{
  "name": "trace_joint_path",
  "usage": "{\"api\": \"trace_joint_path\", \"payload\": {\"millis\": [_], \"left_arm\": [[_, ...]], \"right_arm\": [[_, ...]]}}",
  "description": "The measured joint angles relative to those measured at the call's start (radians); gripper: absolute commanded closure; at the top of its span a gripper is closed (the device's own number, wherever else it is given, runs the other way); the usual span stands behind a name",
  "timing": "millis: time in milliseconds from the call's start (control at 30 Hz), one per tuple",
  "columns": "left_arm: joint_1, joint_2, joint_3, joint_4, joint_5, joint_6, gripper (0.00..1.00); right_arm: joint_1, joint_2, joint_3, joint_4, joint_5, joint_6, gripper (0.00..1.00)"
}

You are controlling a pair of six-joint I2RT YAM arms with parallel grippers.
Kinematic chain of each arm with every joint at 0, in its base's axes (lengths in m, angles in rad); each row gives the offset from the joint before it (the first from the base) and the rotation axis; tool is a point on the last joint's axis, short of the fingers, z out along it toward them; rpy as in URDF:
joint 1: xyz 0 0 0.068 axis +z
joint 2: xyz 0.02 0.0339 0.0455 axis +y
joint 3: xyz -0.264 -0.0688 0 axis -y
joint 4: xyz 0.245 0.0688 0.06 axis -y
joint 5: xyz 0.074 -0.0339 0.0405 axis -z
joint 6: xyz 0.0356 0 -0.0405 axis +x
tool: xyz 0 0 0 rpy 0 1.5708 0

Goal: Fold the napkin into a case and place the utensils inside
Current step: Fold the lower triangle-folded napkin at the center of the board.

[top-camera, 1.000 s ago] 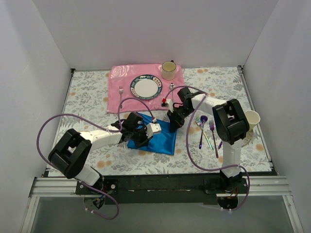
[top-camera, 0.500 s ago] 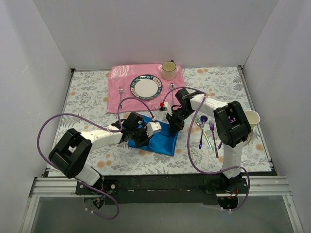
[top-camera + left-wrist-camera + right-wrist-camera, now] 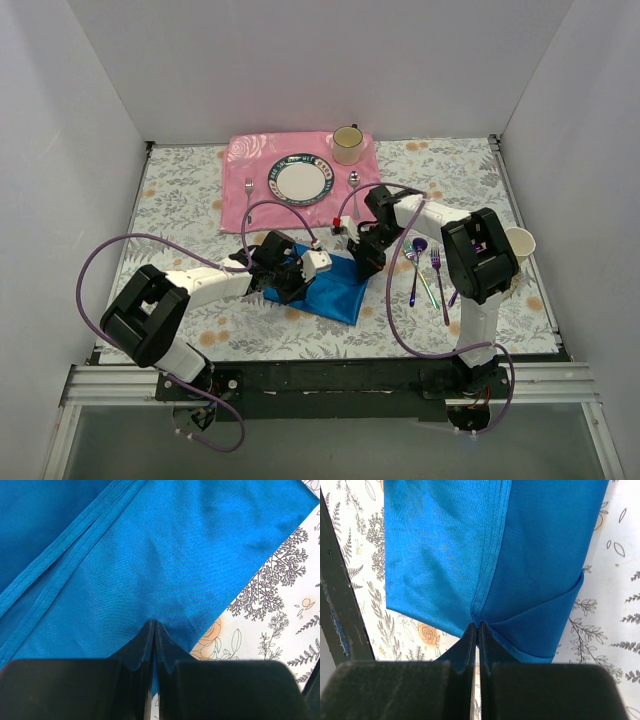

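The blue napkin (image 3: 335, 290) lies partly folded on the floral table, its layers and hemmed edges plain in both wrist views. My left gripper (image 3: 288, 288) is shut on the napkin's (image 3: 165, 555) left part, in from its front edge, pinching the cloth between its fingertips (image 3: 154, 626). At the cloth's far right side my right gripper (image 3: 366, 265) is shut on the napkin (image 3: 445, 555) where a hem meets a folded-over corner (image 3: 478, 626). The iridescent utensils (image 3: 436, 262) lie loose on the table to the right of the napkin, beside the right arm.
A pink placemat (image 3: 245, 155) at the back holds a plate (image 3: 300, 180), a cup (image 3: 347, 145), a silver fork (image 3: 249, 187) and a silver spoon (image 3: 354, 180). A paper cup (image 3: 520, 245) stands at the right edge. Purple cables loop over the table.
The right gripper has shifted slightly right and nearer with the napkin's edge in it. The left gripper has stayed clamped on the cloth and hardly moved.
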Motion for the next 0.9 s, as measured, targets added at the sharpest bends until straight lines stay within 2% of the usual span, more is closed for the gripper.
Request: {"api": "trace_joint_path", "payload": {"millis": [367, 667, 900], "left_arm": [[0.000, 0.000, 0.001, -0.004, 0.000, -0.011, 1.00], [0.000, -0.027, 0.002, -0.074, 0.000, -0.051, 0.99], [0.007, -0.079, 0.002, -0.169, 0.039, -0.151, 0.85]], "right_arm": [[-0.010, -0.032, -0.024, -0.004, 0.008, 0.007, 0.99], [-0.010, 0.029, -0.005, 0.045, 0.026, 0.064, 0.99], [-0.008, 0.085, 0.102, 0.064, 0.050, 0.021, 0.99]]}}
